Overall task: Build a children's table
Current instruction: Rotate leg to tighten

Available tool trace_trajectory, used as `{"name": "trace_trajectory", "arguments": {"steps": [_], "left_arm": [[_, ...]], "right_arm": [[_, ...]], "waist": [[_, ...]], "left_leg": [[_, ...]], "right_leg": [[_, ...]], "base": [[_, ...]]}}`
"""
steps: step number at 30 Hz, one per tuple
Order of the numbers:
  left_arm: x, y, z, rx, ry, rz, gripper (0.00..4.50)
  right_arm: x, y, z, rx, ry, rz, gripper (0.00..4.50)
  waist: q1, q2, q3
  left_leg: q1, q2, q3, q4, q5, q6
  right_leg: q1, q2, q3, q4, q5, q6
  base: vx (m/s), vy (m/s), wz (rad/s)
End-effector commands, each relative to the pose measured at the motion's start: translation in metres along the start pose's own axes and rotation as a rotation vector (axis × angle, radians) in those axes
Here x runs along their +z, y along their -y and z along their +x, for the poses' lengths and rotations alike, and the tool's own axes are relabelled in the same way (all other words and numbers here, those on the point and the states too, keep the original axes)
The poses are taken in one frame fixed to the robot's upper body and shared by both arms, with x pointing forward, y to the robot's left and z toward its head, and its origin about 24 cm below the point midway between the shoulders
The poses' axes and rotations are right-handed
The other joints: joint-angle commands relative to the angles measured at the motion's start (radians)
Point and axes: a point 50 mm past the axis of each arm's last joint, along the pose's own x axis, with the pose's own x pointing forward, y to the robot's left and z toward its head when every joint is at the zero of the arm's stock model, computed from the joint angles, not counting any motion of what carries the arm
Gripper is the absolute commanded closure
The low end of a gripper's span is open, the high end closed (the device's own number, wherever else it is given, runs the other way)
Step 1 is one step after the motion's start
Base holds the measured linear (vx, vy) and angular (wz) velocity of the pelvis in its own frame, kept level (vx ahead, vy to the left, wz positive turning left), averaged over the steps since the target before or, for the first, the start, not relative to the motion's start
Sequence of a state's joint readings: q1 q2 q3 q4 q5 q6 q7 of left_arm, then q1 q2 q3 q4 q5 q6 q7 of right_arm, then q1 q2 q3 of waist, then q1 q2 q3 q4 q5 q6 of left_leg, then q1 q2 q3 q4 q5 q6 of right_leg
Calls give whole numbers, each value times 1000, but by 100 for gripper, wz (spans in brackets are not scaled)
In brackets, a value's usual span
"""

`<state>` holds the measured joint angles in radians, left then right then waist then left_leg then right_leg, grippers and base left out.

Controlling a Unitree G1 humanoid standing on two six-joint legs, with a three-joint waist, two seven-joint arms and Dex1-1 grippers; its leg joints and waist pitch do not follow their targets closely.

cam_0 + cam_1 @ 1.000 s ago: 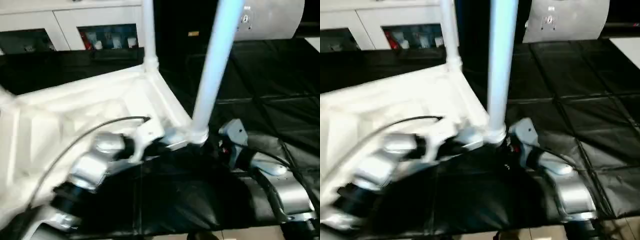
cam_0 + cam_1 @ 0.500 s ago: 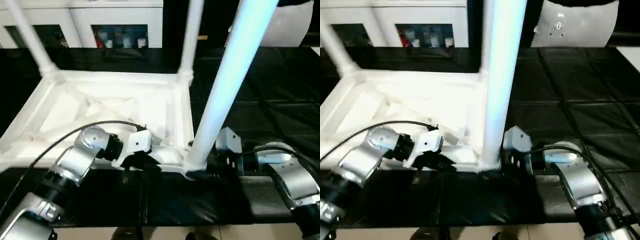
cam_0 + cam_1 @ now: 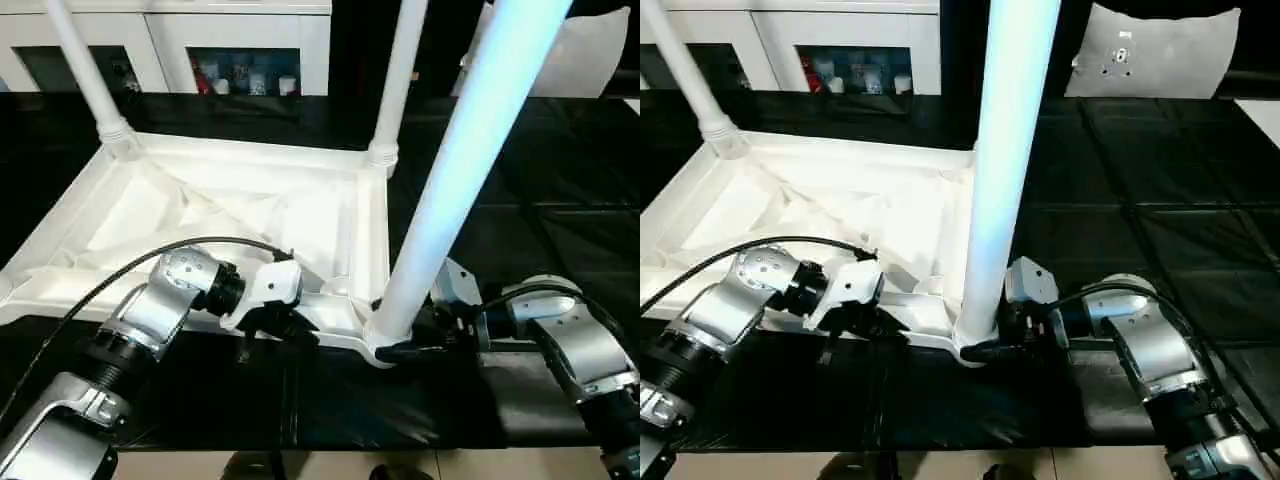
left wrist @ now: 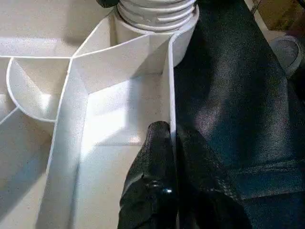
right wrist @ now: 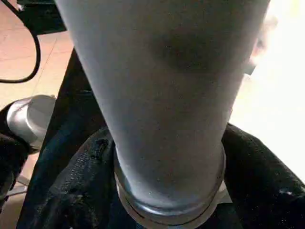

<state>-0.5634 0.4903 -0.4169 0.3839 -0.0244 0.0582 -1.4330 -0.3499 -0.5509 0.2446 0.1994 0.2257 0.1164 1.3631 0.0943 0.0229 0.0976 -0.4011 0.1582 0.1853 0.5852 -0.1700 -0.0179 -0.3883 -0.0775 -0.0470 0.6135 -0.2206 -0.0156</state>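
Right now your tabletop (image 3: 250, 215) lies upside down on the black mat (image 3: 560, 230), ribbed underside facing up, with three legs standing in its corner sockets: one at the far left (image 3: 85, 70), one at the far right (image 3: 400, 80), and one at the near right (image 3: 450, 190). Your left gripper (image 4: 172, 143) has its fingers pressed together, pinching the thin near rim of the tabletop just left of the near right socket. Your right gripper (image 3: 415, 340) sits at the base of the near right leg, a finger on each side of it; you cannot tell whether they press it. White cabinets (image 3: 240, 40) stand beyond.
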Motion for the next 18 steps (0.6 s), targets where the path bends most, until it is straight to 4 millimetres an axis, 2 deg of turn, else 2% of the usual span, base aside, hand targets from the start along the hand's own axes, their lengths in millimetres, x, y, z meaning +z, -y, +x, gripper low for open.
{"name": "trace_trajectory", "arguments": {"steps": [1,7,10,11,12,13,14,15,17,18], "left_arm": [[-7,4,6,-64,-53,-12,450],[-5,1,8,-10,-9,-45,450],[-2,-2,10,43,18,-77,450],[-2,-4,11,81,29,-109,450],[-1,-5,12,95,32,-119,450],[3,-11,16,184,76,-181,450],[3,-11,16,184,76,-181,450],[13,-15,26,281,132,-244,450],[16,-16,30,312,147,-264,450],[21,-17,37,351,159,-284,450]], "right_arm": [[0,-2,2,35,-9,-7,161],[-2,-11,11,52,34,64,175],[0,-12,18,1,94,88,176],[1,-13,22,-26,127,109,176],[1,-14,24,-38,132,114,176],[2,-17,37,-115,171,140,176],[2,-17,37,-115,171,140,176],[6,-18,57,-227,221,196,176],[8,-18,64,-271,238,221,176],[9,-16,73,-329,245,274,176]], "waist": [[-3,-11,-58],[-2,-10,-56],[4,-10,-56],[0,-11,-53],[2,-10,-52],[-1,-5,-47],[-2,-5,-43],[-8,-4,-32],[-16,-11,-34],[-19,-12,-33]], "left_leg": [[31,83,-28,-74,-173,102],[32,84,-28,-76,-182,97],[33,86,-28,-77,-182,93],[28,84,-29,-82,-200,84],[33,85,-29,-82,-215,78],[32,85,-31,-87,-251,59],[35,87,-30,-91,-277,44],[41,81,-38,-98,-372,-2],[40,80,-46,-106,-388,-33],[38,79,-46,-107,-390,-35]], "right_leg": [[31,-85,46,-66,-92,-273],[31,-85,47,-69,-109,-273],[29,-87,48,-70,-110,-269],[31,-87,48,-72,-142,-263],[28,-89,49,-77,-168,-259],[28,-90,51,-81,-229,-247],[22,-90,53,-86,-265,-241],[18,-95,53,-103,-439,-204],[21,-96,54,-106,-502,-166],[20,-95,54,-108,-514,-155]], "base": [[0,0,0],[0,0,0],[0,0,0],[0,0,0],[0,0,0],[0,0,0],[0,0,0],[0,0,0],[0,0,0],[0,0,0]]}}
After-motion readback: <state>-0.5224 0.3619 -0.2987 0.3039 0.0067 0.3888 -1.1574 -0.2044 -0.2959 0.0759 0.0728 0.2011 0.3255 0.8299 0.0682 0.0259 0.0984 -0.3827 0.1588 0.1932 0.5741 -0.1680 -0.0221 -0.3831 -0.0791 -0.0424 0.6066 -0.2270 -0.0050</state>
